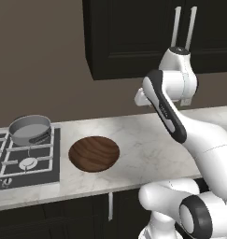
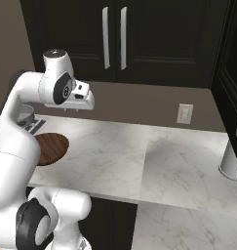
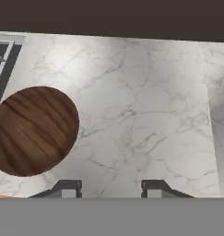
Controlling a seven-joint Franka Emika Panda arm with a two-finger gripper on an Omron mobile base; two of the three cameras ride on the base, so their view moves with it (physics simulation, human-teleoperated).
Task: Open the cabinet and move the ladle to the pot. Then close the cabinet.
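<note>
**A:** Trouble could start at the cabinet (image 2: 115,39) doors. Both are shut, and your ladle can't be seen anywhere, so it is presumably inside. The two pale bar handles (image 2: 114,38) sit side by side at the middle seam, with a clear gap between them. Come in slightly off and you could hook the wrong bar, or wedge a finger between the pair.

**B:** Anything else to watch?

**A:** The door's swing. Your arm's upper link stands just below the cabinet, so a door pulled toward you may clip the elbow unless you back off as it opens. Later, carrying the ladle to the pot (image 1: 30,129), you pass over the wooden dish (image 1: 94,153), which lies on the bench (image 2: 154,156) between the cabinet side and the pot. It's wide and brown; don't mistake it for the target. The pot sits on the stove (image 1: 24,158), beyond the dish.

**B:** And the arm right now?

**A:** It is raised and folded, with the wrist held below the cabinet and the hand facing down at the bench. The gripper (image 3: 111,190) has its fingers (image 3: 67,189) spread partway with bare marble between them, holding nothing. It hangs above the bench just beside the dish, well short of the handles above.
</note>
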